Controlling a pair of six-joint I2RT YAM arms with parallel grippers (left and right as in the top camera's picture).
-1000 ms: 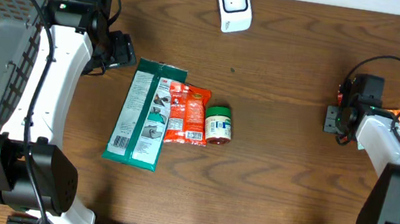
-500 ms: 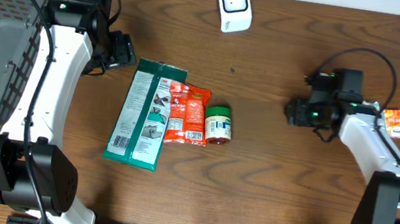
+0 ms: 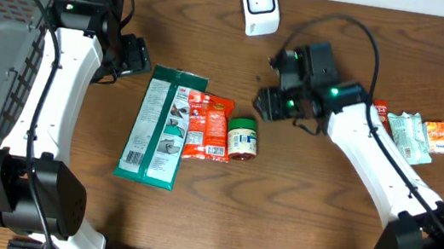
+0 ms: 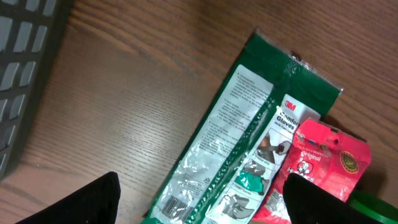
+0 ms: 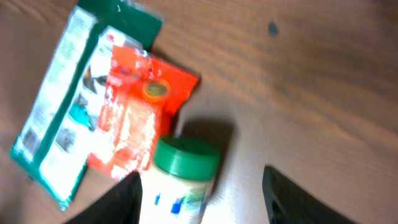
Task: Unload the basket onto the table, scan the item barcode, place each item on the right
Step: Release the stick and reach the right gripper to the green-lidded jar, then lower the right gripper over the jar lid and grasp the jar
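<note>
The right arm stretches toward 10 o'clock, jaws open and empty near the green-lidded jar; the left arm has open, empty jaws too.

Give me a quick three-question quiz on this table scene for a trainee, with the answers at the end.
1. True or false: the red packet lies between the green glove packet and the green-lidded jar.
2. Which thing is the right gripper nearest? A: the basket. B: the jar. C: the glove packet.
3. Is either the right gripper or the left gripper holding anything?
Key: 1 true. 2 B. 3 no, both are open and empty.
</note>
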